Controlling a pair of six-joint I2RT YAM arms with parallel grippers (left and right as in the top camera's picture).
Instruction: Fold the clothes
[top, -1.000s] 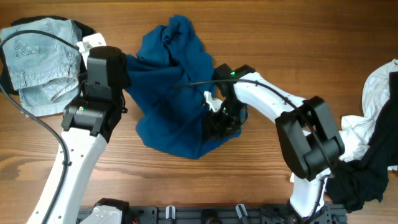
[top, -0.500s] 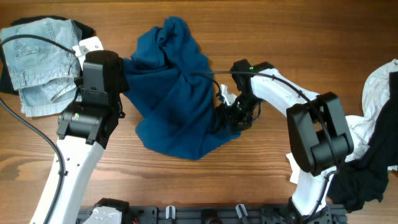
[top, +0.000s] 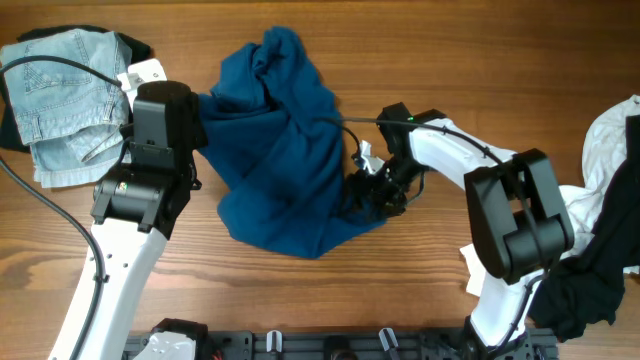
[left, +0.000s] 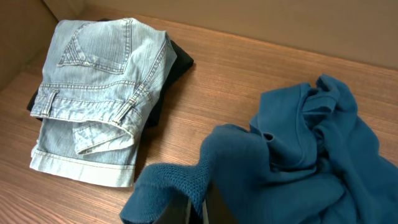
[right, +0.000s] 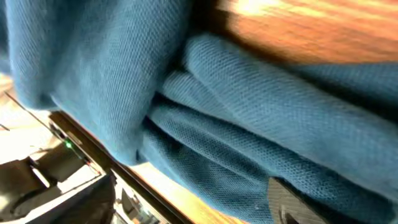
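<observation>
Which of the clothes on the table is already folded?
The pale blue denim, stacked neatly at far left; the dark blue shirt lies crumpled.

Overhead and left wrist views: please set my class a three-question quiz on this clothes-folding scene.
1. What colour is the garment under the jeans?
2. The left gripper is shut on: A the jeans; B the shirt; C nothing.
3. True or false: the shirt lies flat, fully folded.
Key: 1 black; 2 B; 3 false.
</observation>
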